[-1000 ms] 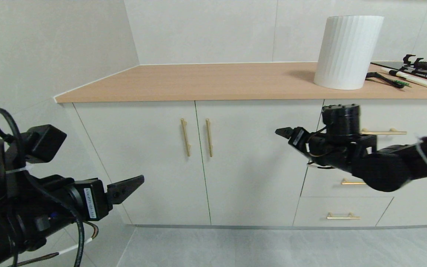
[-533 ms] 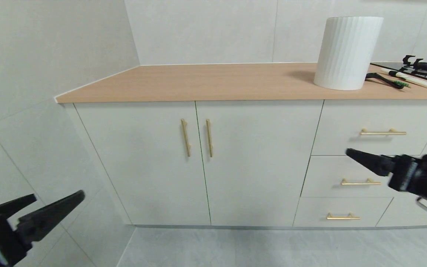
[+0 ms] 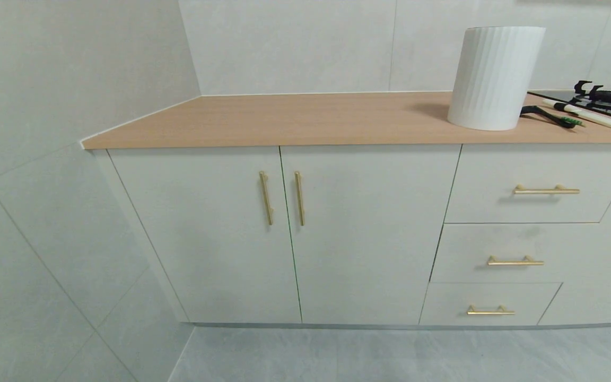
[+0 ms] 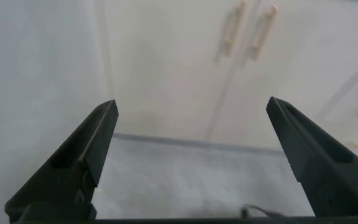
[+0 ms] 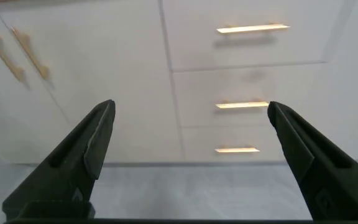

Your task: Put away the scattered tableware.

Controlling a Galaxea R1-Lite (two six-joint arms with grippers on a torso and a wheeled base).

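Note:
A black-handled utensil (image 3: pixel 547 115) with a green tip and a long cream-coloured utensil (image 3: pixel 592 115) lie on the wooden countertop (image 3: pixel 295 119) at the far right, just beside a tall white ribbed container (image 3: pixel 496 77). My left gripper (image 4: pixel 191 104) is open and holds nothing; it hangs low, facing the cabinet doors and the floor. My right gripper (image 5: pixel 190 106) is also open and holds nothing, facing the drawer fronts well below the countertop.
A gas hob (image 3: pixel 610 96) sits at the counter's right end. Below are two cabinet doors with gold handles (image 3: pixel 266 197) and three drawers, the top one's handle (image 3: pixel 546 190) under the container. A tiled wall closes the left side. Grey floor (image 3: pixel 390 355) lies in front.
Both arms have moved back out of the head view; a second ago they were in front of the cabinet. Both grippers stay open.

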